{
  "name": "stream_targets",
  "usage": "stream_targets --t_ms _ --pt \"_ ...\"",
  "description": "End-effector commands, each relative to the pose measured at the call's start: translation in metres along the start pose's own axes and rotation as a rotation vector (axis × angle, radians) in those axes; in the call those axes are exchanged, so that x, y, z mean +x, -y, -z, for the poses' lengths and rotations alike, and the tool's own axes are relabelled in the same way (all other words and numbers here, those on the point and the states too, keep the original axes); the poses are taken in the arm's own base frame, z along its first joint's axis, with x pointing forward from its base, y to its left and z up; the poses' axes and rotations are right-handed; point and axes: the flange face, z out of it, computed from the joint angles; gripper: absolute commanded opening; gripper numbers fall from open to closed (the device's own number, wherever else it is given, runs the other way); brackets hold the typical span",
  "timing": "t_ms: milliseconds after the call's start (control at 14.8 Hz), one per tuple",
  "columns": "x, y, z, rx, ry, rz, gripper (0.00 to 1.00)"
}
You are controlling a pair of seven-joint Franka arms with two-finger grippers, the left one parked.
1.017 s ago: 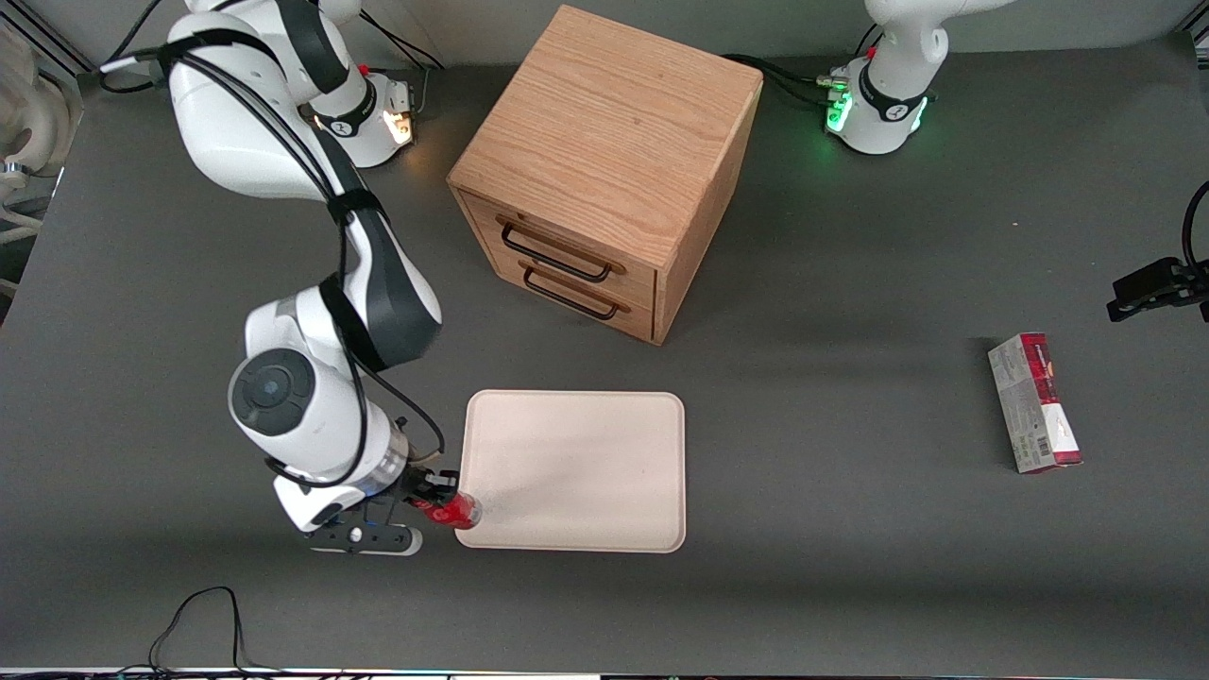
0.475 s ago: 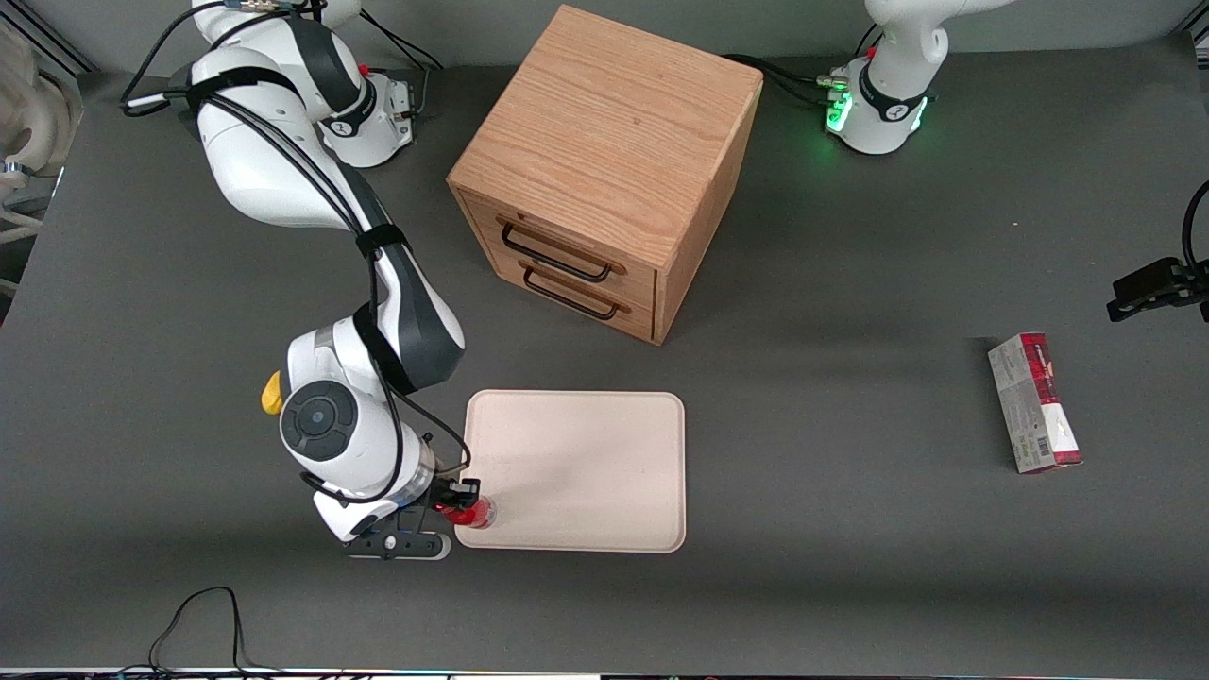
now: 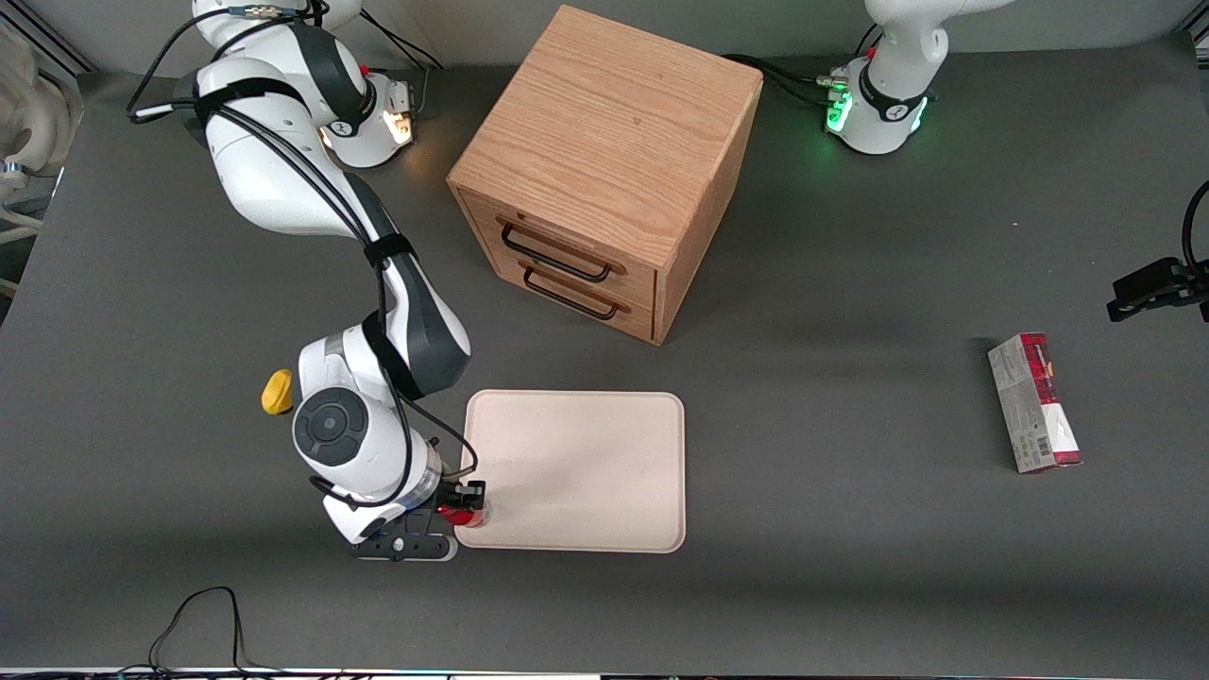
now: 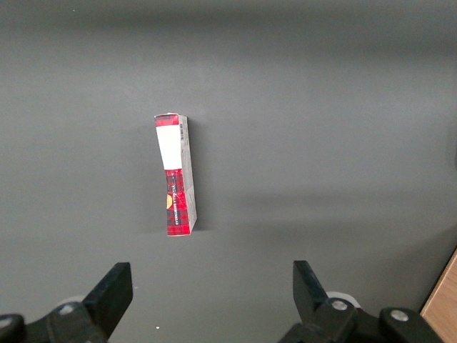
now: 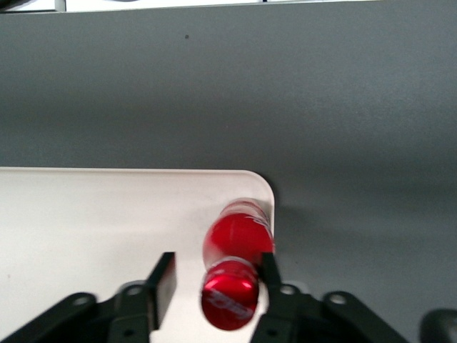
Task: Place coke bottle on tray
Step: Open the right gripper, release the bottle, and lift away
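The coke bottle point(image 3: 464, 515), small and red with a red cap, stands upright on the tray point(image 3: 576, 467), at the tray's corner nearest the front camera and toward the working arm's end. My right gripper point(image 3: 462, 501) is directly above it. In the right wrist view the gripper point(image 5: 216, 270) is open around the bottle point(image 5: 239, 239). One finger point(image 5: 267, 268) touches the cap. The other finger point(image 5: 164, 279) stands apart from it with the cream tray point(image 5: 93, 214) showing in the gap.
A wooden drawer cabinet point(image 3: 604, 161) stands farther from the camera than the tray. A yellow lemon-shaped object point(image 3: 276, 392) lies beside the arm's elbow. A red-and-grey carton point(image 3: 1034, 401) lies toward the parked arm's end, also in the left wrist view point(image 4: 177, 175).
The arm moved toward the tray with the bottle. The bottle went from tilted at the tray's edge to upright on the corner. The lemon-shaped object came into view.
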Motion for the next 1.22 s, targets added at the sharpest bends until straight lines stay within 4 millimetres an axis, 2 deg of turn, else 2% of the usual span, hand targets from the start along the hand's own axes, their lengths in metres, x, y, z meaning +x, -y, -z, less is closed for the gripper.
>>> stream_targets --t_ms 0,339,542,746,814,881,1017,1153 --pt "-0.002 0.009 0.008 -0.009 -0.023 0.028 1.00" --pt "0.005 0.011 0.024 0.016 -0.084 0.025 1.00" --pt "0.004 -0.005 0.045 -0.024 -0.029 0.028 1.00" --pt "0.001 -0.039 0.112 -0.078 0.030 0.096 1.00" --pt "0.000 -0.058 0.137 -0.083 0.048 0.103 1.00" --pt "0.000 -0.085 0.157 -0.079 0.079 0.101 1.00" --pt "-0.005 -0.123 0.192 -0.063 0.133 0.099 1.00" --pt "-0.007 -0.161 0.236 -0.001 0.112 0.040 1.00"
